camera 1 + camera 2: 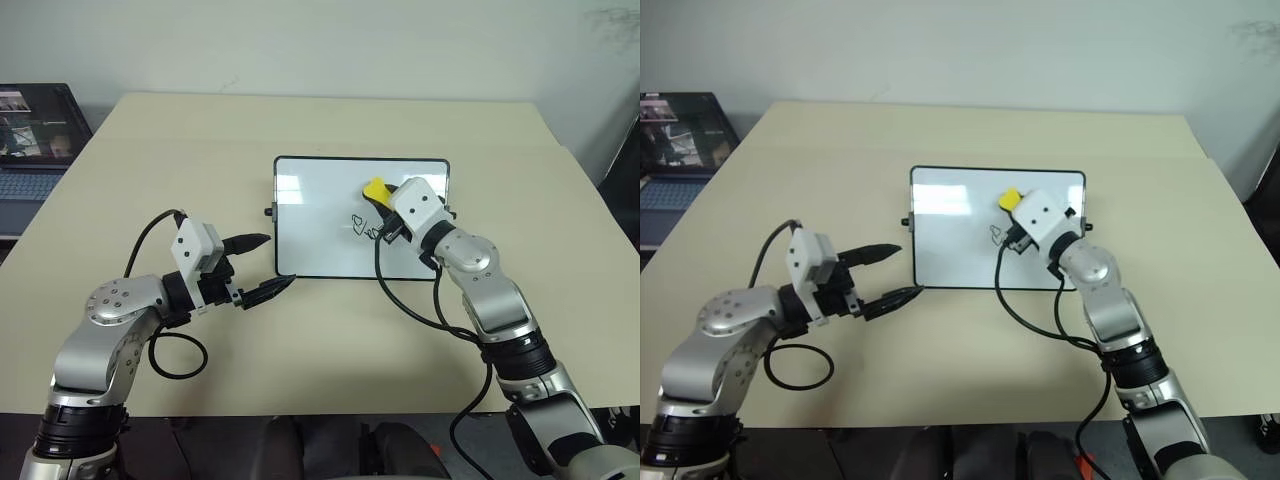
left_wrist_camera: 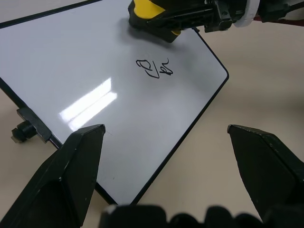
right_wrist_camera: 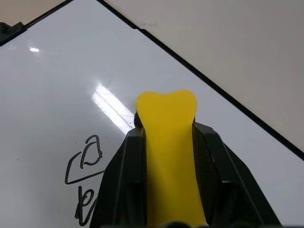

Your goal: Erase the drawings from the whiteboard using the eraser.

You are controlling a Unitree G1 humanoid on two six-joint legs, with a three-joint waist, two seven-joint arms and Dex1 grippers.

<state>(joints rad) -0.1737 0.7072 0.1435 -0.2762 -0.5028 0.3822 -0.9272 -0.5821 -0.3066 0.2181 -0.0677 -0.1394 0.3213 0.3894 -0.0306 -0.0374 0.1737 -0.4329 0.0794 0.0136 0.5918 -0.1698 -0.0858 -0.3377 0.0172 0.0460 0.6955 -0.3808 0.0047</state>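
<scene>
The whiteboard (image 1: pixel 320 225) lies flat on the tan table, black-framed, with small black drawings (image 1: pixel 362 226) near its middle. My right gripper (image 1: pixel 383 200) is shut on the yellow eraser (image 1: pixel 375 189), which juts out past the fingers over the board's right part, just beyond the drawings (image 3: pixel 84 178). In the left wrist view the eraser (image 2: pixel 151 18) is close over the board surface beside the scribbles (image 2: pixel 154 68). My left gripper (image 1: pixel 262 265) hovers open at the board's near-left corner, one finger by the left edge, one by the near edge, holding nothing.
A laptop (image 1: pixel 35 135) sits on a side surface at the far left. The table (image 1: pixel 330 125) spreads wide around the board, with bare room behind and at both sides. Black cables loop from both wrists over the table front.
</scene>
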